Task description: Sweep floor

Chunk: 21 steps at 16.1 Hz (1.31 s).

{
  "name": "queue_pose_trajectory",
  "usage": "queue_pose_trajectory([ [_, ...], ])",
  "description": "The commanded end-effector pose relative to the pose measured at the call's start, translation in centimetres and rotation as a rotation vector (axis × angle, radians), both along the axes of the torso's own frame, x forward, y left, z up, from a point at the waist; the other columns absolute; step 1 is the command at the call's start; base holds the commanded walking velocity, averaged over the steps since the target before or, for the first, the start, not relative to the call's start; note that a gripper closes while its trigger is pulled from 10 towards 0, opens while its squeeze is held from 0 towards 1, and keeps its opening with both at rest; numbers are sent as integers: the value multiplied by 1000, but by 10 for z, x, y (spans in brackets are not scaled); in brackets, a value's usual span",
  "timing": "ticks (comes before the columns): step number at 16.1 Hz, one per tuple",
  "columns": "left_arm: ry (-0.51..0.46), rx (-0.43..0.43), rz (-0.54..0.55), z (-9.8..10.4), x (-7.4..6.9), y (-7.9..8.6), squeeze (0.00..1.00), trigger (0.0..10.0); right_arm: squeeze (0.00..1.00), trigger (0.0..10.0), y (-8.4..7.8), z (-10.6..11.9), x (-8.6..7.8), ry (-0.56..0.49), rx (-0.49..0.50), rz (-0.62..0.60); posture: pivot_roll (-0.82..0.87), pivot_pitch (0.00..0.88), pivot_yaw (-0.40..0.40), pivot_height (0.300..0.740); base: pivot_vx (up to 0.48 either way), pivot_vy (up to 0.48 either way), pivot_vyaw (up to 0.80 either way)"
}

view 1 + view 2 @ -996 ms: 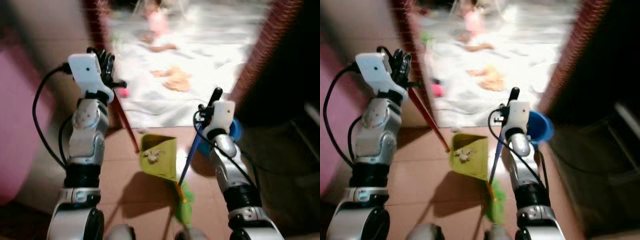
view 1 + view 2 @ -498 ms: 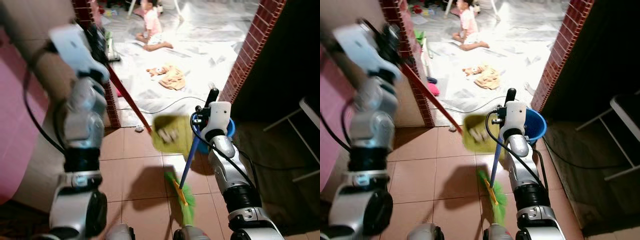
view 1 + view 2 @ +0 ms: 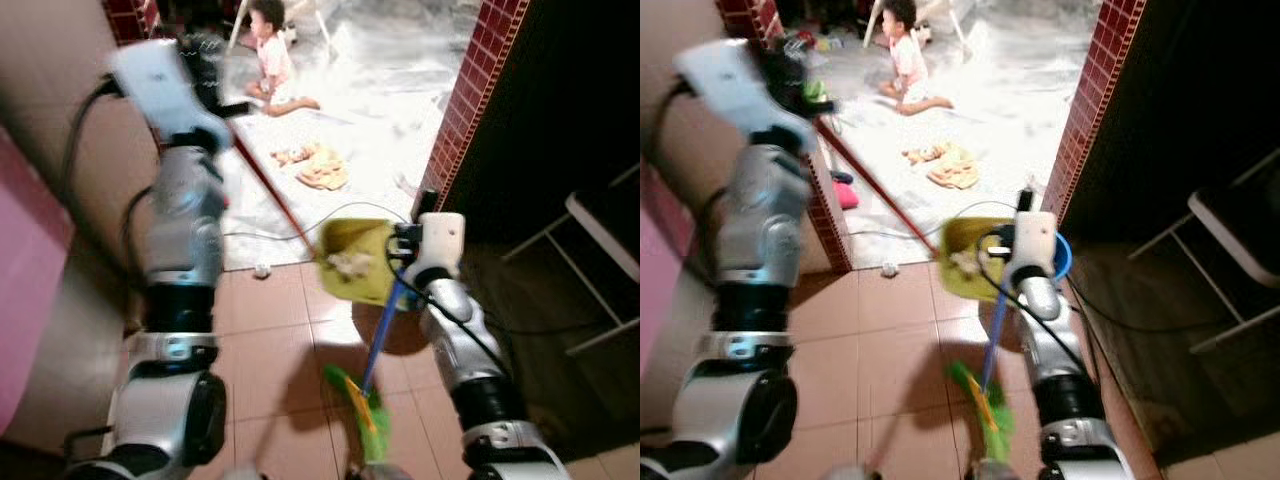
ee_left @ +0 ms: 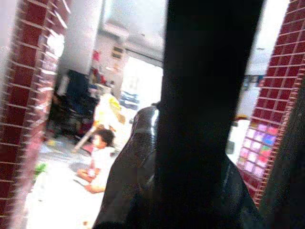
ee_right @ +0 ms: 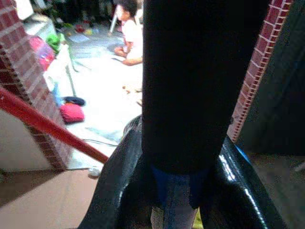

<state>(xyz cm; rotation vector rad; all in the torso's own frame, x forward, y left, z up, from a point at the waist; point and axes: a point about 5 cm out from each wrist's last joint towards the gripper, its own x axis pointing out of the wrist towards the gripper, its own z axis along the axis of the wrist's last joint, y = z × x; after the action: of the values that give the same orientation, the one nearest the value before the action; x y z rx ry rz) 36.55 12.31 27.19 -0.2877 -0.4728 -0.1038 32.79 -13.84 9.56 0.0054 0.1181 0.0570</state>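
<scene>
Holding two tools at once: my left gripper, raised high beside the brick pillar, is clamped on the red handle of the yellow-green dustpan, which hangs in the air with a small clump of debris in its tray; my right gripper is clenched round the blue broom handle, its green bristle head resting on the brown floor tiles. Blue bucket: just behind my right arm, presumably where the pan empties. Hazards, as I judge them: pan held off the floor on a long handle, so any tilt or jolt spills the debris back onto the tiles; pan crowds my right wrist and could knock it; a black cable crosses the floor near the threshold and may snag the broom. A stray scrap lies on the floor by the pillar. A child sits on the bright floor well beyond; swinging handles must stay clear.
</scene>
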Motion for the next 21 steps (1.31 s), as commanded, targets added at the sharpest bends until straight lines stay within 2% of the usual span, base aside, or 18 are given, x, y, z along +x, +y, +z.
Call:
queue_pose_trajectory([
  [1,-114,-18,37,22,-5,10,0,10000,0,10000,2,-1,-1,15,-11,11,-63,25,24,740,394,0,0],
  [3,-113,31,32,16,-7,5,0,10000,0,10000,0,-1,-2,18,-11,14,-66,24,23,740,394,0,0],
  [5,-108,43,23,9,-7,0,0,10000,0,10000,-1,-2,-4,20,-13,20,-71,23,23,740,396,0,0],
  [9,-127,54,-1,10,-8,-11,0,10000,0,10000,1,-1,-5,22,-15,34,-71,21,27,740,397,0,0],
  [11,-135,67,-11,9,-8,-16,0,10000,0,10000,3,-1,-5,26,-23,41,-71,21,31,740,480,0,-631],
  [14,-132,79,-13,7,-8,-19,0,10000,0,10000,3,-1,-6,24,-16,40,-71,21,32,740,480,0,-585],
  [21,-134,93,-13,3,-9,-21,0,10000,0,10000,6,-1,-6,26,-8,61,-68,19,33,740,465,0,0],
])
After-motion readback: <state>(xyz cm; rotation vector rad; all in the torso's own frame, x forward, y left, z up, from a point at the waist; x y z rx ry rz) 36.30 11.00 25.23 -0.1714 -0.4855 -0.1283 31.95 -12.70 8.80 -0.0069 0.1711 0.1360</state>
